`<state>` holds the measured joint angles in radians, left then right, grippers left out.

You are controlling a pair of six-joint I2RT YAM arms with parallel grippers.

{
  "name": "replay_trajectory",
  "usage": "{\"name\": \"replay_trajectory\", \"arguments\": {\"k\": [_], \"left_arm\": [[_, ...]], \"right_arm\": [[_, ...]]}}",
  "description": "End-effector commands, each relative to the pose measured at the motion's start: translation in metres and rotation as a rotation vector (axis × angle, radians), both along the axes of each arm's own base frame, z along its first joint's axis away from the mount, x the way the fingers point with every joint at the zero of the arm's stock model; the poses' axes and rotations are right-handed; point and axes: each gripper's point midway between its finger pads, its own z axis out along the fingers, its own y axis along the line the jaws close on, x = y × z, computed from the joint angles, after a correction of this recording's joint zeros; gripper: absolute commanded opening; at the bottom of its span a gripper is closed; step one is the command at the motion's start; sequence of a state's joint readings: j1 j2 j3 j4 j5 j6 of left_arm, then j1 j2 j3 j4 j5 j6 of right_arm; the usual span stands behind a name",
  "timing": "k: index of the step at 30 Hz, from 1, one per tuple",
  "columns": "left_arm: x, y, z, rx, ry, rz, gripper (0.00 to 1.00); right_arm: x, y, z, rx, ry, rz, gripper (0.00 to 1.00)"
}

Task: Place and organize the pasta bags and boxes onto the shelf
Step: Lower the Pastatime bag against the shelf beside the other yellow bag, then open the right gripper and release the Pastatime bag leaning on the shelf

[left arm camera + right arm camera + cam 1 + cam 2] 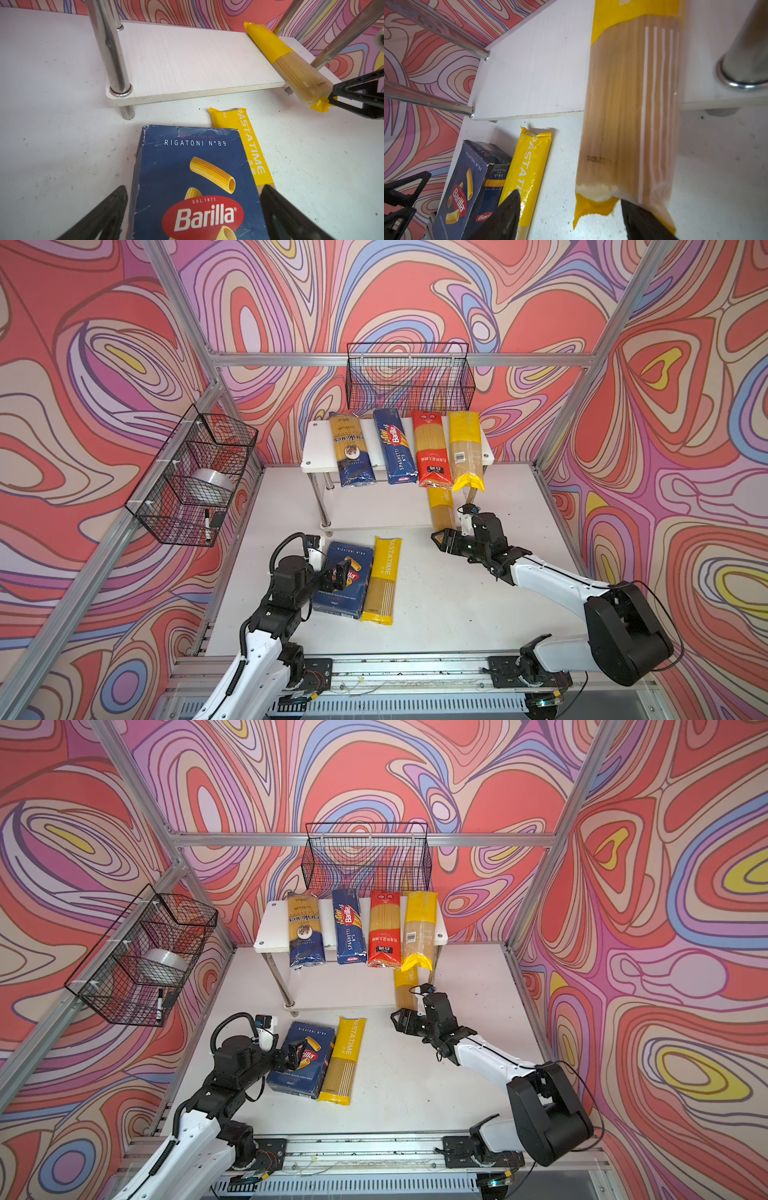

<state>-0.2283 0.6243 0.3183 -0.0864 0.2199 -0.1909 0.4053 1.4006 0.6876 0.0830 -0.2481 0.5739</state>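
On the top board of the white shelf (320, 448) lie the ankara bag (353, 450), the Barilla spaghetti box (395, 448), a red bag (430, 452) and a yellow bag (466, 450). Another yellow bag (629, 104) lies on the lower board (529, 72), its end hanging past the front edge. My right gripper (571, 218) is open at that end, one finger under it. The rigatoni box (187, 166) and the Pasta Time bag (249, 145) lie side by side on the table. My left gripper (193, 207) is open, its jaws in the air above the box.
A black wire basket (409, 373) hangs on the back wall above the shelf. A second one (195, 477) on the left wall holds a tape roll and a marker. Chrome shelf legs (110, 52) stand close to both grippers.
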Motion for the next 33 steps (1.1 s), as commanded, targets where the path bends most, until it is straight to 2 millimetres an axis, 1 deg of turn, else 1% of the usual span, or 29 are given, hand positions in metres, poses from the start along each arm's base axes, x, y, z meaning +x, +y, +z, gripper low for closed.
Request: {"name": "replay_trajectory", "arguments": {"k": [1, 5, 8, 10, 14, 16, 18, 20, 24, 26, 28, 33], "left_arm": [[0.002, 0.000, 0.007, 0.005, -0.012, -0.001, 1.00], [0.002, 0.000, 0.007, 0.005, -0.012, -0.002, 1.00], [0.002, 0.000, 0.007, 0.005, -0.012, -0.001, 1.00], [0.002, 0.000, 0.007, 0.005, -0.012, 0.000, 1.00], [0.002, 0.000, 0.008, 0.005, -0.013, -0.001, 1.00], [0.002, 0.000, 0.008, 0.004, -0.013, -0.002, 1.00], [0.002, -0.001, 0.007, 0.004, -0.013, -0.003, 1.00], [0.002, 0.000, 0.008, 0.005, -0.014, -0.002, 1.00], [0.002, 0.000, 0.007, 0.005, -0.013, 0.000, 1.00], [0.002, 0.000, 0.008, 0.005, -0.014, -0.002, 1.00], [0.002, 0.000, 0.008, 0.005, -0.014, -0.002, 1.00], [0.002, -0.001, 0.007, 0.004, -0.013, -0.004, 1.00]], "right_arm": [[0.017, 0.006, -0.003, 0.014, -0.017, -0.014, 0.78], [0.024, 0.010, -0.010, 0.030, -0.006, -0.014, 0.78], [0.026, 0.007, -0.007, 0.024, -0.027, -0.030, 0.78], [0.026, 0.001, -0.004, 0.008, -0.049, -0.055, 0.79], [0.024, -0.010, 0.012, -0.011, -0.122, -0.090, 0.79], [0.022, -0.013, 0.022, 0.004, -0.169, -0.098, 0.79], [0.018, -0.013, 0.027, 0.020, -0.195, -0.095, 0.79], [0.017, -0.011, 0.027, 0.014, -0.192, -0.074, 0.79], [0.013, -0.008, 0.020, -0.018, -0.156, -0.036, 0.79], [0.010, -0.008, 0.022, -0.023, -0.149, -0.027, 0.79], [0.006, -0.010, 0.028, -0.020, -0.153, -0.027, 0.79], [-0.013, -0.016, 0.053, 0.014, -0.184, -0.029, 0.79]]}}
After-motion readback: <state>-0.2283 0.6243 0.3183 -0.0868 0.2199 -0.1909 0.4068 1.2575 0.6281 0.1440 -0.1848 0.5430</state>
